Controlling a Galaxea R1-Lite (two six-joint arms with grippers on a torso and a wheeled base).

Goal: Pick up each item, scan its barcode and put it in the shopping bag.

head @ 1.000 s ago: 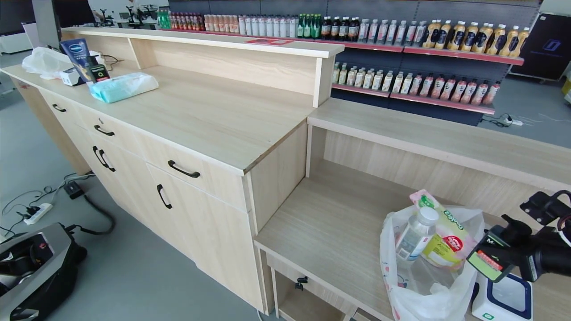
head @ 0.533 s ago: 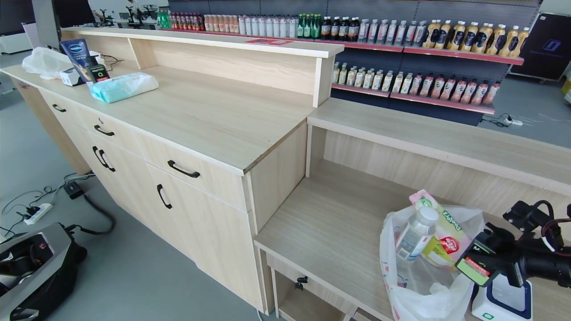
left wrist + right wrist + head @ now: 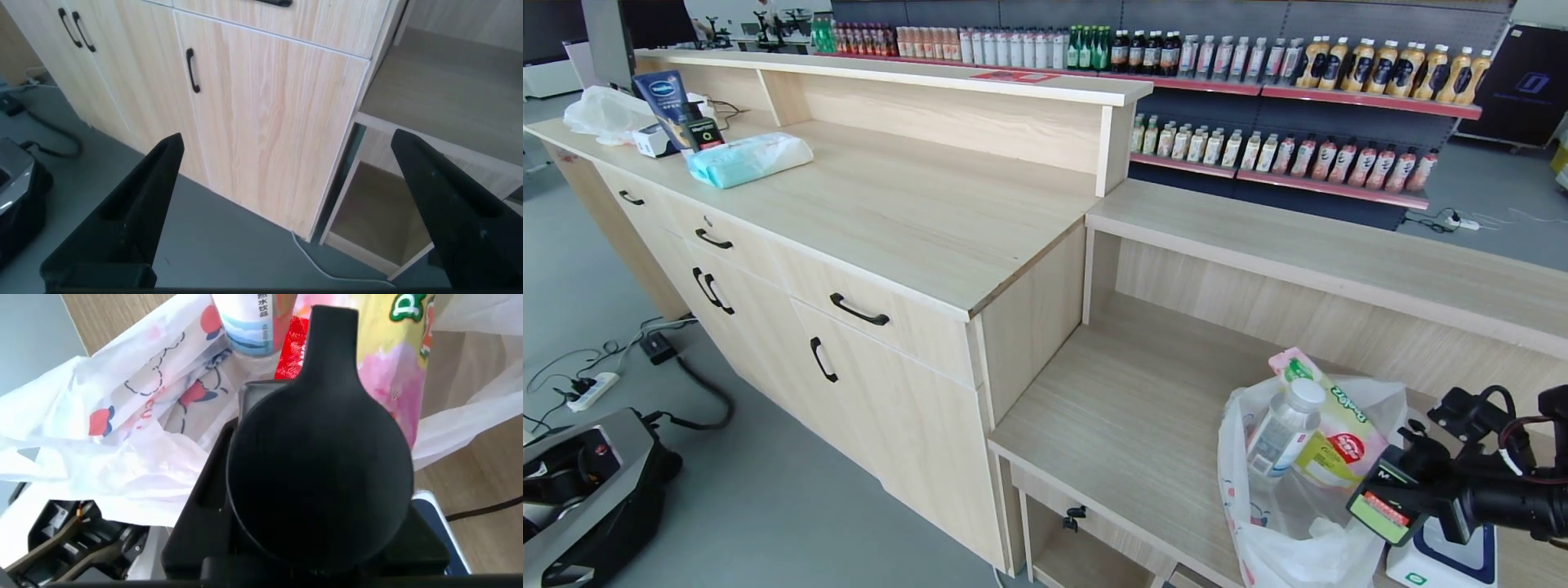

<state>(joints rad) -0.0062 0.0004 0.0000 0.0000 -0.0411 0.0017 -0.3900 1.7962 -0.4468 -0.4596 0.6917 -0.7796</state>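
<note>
A white plastic shopping bag (image 3: 1262, 531) stands open on the low wooden counter (image 3: 1127, 416). Inside it are a clear bottle with a white cap (image 3: 1282, 429) and a yellow and pink packet (image 3: 1343, 437). My right gripper (image 3: 1409, 490) hangs at the bag's right rim, shut on a black item with a green and red label (image 3: 1379, 508). In the right wrist view the black item (image 3: 319, 457) covers only part of the view of the bag (image 3: 122, 433), the bottle (image 3: 245, 322) and the packet (image 3: 409, 343) below. A white and blue scanner (image 3: 1450, 559) sits under the arm. My left gripper (image 3: 278, 220) is open above the floor by the cabinet.
The higher counter (image 3: 915, 212) on the left carries a teal tissue pack (image 3: 747, 158), a blue tube (image 3: 668, 96) and a white bag (image 3: 605, 110). Shelves of drink bottles (image 3: 1258, 106) line the back. Cables and a power strip (image 3: 592, 390) lie on the floor.
My right arm has moved down and to the left with the black item, closer to the bag's rim and the scanner. The rest holds still.
</note>
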